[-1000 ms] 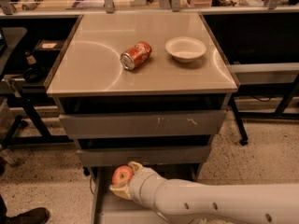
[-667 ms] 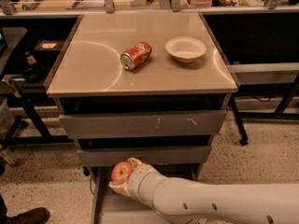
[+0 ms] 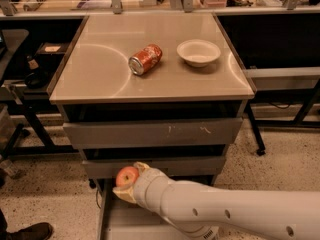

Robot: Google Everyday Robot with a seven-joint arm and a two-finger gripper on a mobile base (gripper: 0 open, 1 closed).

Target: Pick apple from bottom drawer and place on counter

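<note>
Gripper (image 3: 128, 180) clamps the apple (image 3: 127, 175), one finger over its top right, one under its lower left. Apple is held in the air just above the back left part of the open bottom drawer (image 3: 119, 221), level with the front of the middle drawer (image 3: 160, 165) and just touching or barely clear of it; cannot tell which. White arm (image 3: 230, 213) comes in from lower right across the drawer. Visible grey drawer floor is bare. Top drawer (image 3: 152, 132) is shut, scuffed front. Counter (image 3: 95, 79) lies well above the apple, its front edge overhanging the drawers. On it: crushed soda can (image 3: 145, 59) on its side near centre, and a white bowl (image 3: 198, 52) to its right, apart, nothing inside it. Left half and front strip of the counter are open.
</note>
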